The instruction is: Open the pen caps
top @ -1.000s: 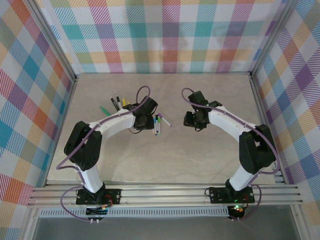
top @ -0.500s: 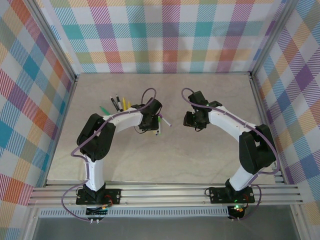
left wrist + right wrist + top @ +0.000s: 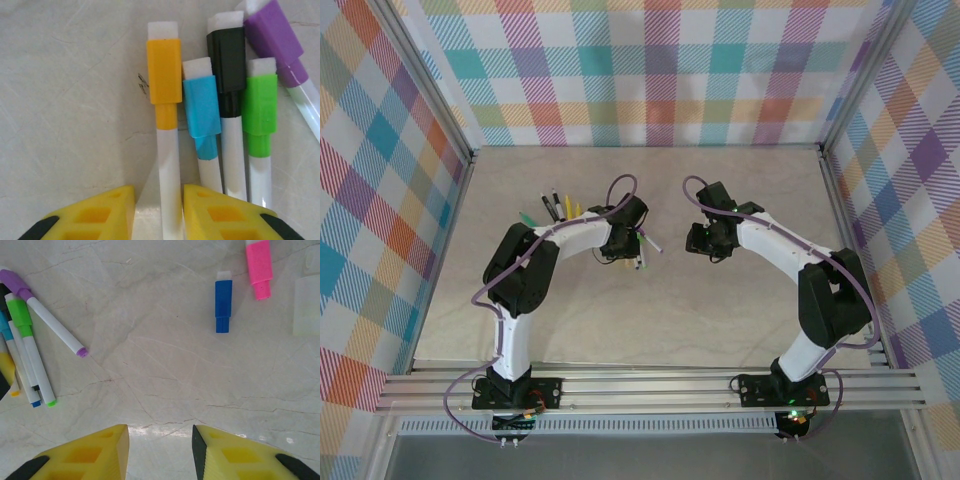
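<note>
Marble tabletop (image 3: pixel 65 75), left hand (image 3: pixel 159 195) apart astride white orange-capped pen (image 3: pixel 169 165), not clamped; right hand (image 3: pixel 159 432) apart above tabletop

Orange cap (image 3: pixel 164 70), green cap (image 3: pixel 260 102), purple cap (image 3: pixel 274 32)

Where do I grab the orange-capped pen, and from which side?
Take the orange pen by its white barrel just below the cap, from straight above, jaws across it. It lies flat at the bunch's edge: bare table on one side, the blue pen close against the other, so that jaw has little room. The cap stays free.
</note>
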Action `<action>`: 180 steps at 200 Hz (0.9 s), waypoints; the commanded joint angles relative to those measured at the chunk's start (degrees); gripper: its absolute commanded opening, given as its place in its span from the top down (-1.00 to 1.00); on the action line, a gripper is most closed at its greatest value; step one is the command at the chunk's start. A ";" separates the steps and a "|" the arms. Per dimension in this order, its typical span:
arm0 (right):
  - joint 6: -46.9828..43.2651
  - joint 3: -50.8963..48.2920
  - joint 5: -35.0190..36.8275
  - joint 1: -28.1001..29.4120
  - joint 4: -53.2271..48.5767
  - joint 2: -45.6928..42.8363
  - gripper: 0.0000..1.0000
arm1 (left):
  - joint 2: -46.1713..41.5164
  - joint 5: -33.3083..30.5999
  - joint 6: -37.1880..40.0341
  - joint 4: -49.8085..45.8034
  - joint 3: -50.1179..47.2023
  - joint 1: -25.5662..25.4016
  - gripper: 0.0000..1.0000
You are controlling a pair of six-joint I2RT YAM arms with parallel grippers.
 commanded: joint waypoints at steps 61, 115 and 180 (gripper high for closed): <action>0.95 -0.44 -6.57 -0.09 4.83 1.63 0.23 | 2.37 2.33 1.27 -0.18 -1.96 -0.22 1.00; 4.43 -3.64 -18.90 0.10 15.92 2.48 0.13 | -10.87 10.68 7.55 -1.04 -5.43 -0.04 1.00; 11.27 -4.67 -27.87 1.23 27.49 5.27 0.04 | -19.18 25.29 9.14 0.43 -8.32 -0.83 1.00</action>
